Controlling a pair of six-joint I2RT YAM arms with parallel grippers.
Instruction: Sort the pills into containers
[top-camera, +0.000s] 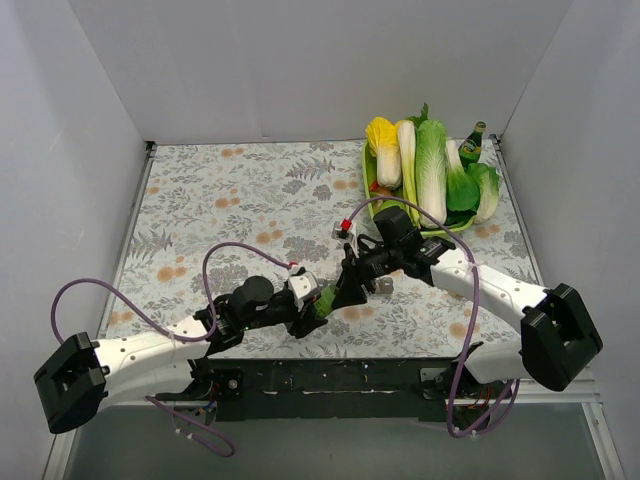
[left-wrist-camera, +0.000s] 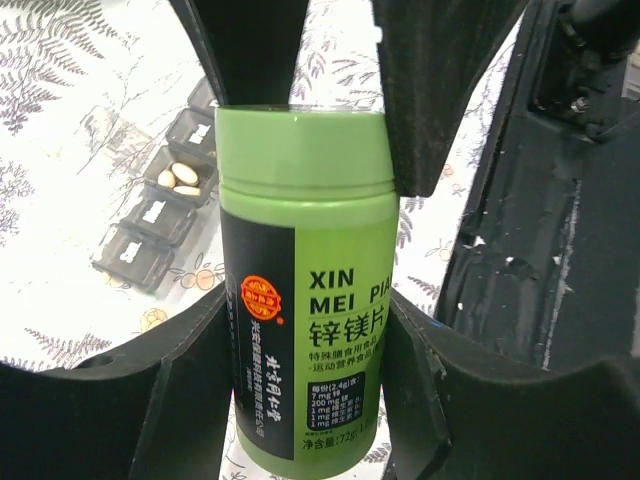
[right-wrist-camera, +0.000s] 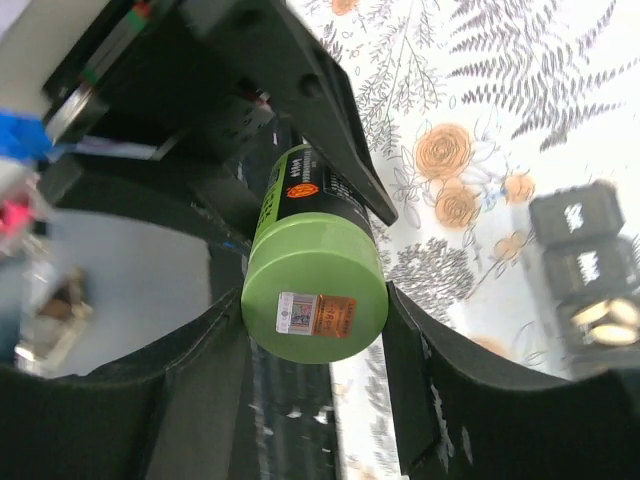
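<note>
A green pill bottle (left-wrist-camera: 305, 290) with a black label hangs above the table, caught between both grippers. My left gripper (left-wrist-camera: 308, 335) is shut on the bottle's body. My right gripper (right-wrist-camera: 315, 312) is shut on its green cap (right-wrist-camera: 315, 285), coming from the opposite end. In the top view the two grippers meet at the bottle (top-camera: 325, 300) near the table's front middle. The containers (left-wrist-camera: 160, 205), a dark strip of small square compartments, lie on the table to the right of the bottle. Several pale oval pills (left-wrist-camera: 180, 178) rest in one compartment. The containers (right-wrist-camera: 585, 270) also show in the right wrist view.
A green tray (top-camera: 372, 188) with cabbage, lettuce and a green glass bottle (top-camera: 472, 143) stands at the back right. A small red and white object (top-camera: 345, 228) sits on the right gripper. The black base rail (top-camera: 320, 375) runs along the near edge.
</note>
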